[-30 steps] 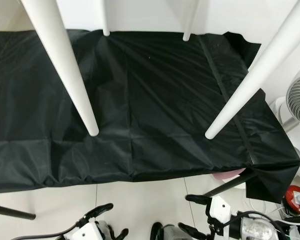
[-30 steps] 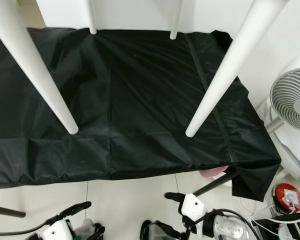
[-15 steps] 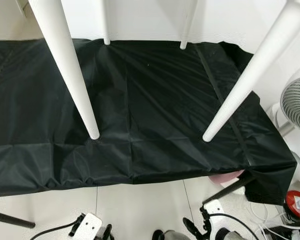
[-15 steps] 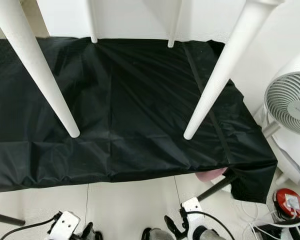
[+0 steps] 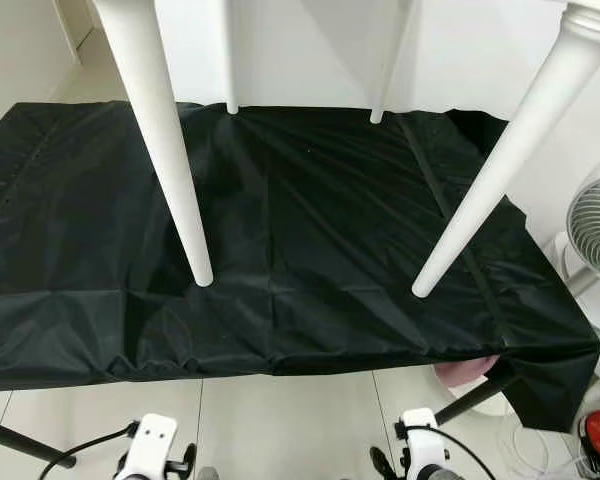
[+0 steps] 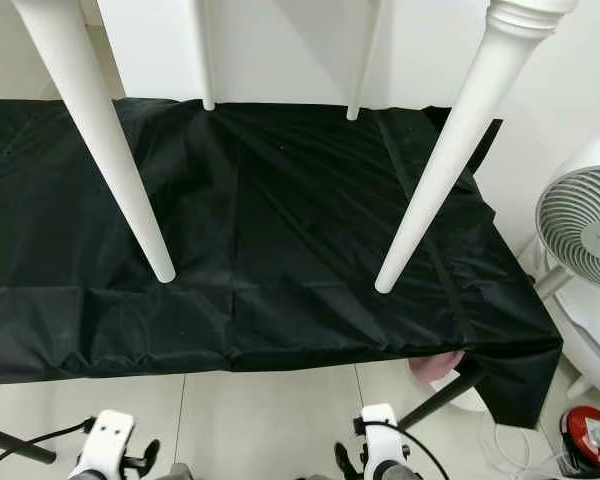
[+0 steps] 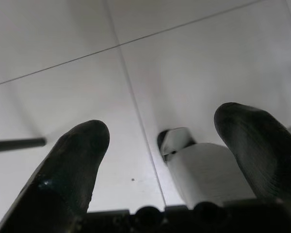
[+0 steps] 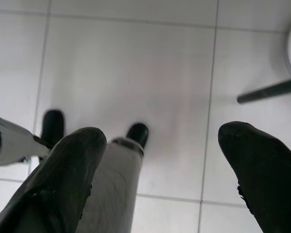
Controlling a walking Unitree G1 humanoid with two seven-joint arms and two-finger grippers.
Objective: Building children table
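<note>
Both arms have dropped low; left hand [image 7: 155, 170] and right hand [image 8: 160, 170] hang open over floor tiles. White children's table [image 5: 170, 150] stands on the black-draped worktop [image 5: 330, 220], four legs down. Likely light, stiff, smooth; grip a leg high up.

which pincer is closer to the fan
Right. The right pincer hangs low over the floor tiles on the fan's side; the left pincer hangs farther away, on the robot's other side.
</note>
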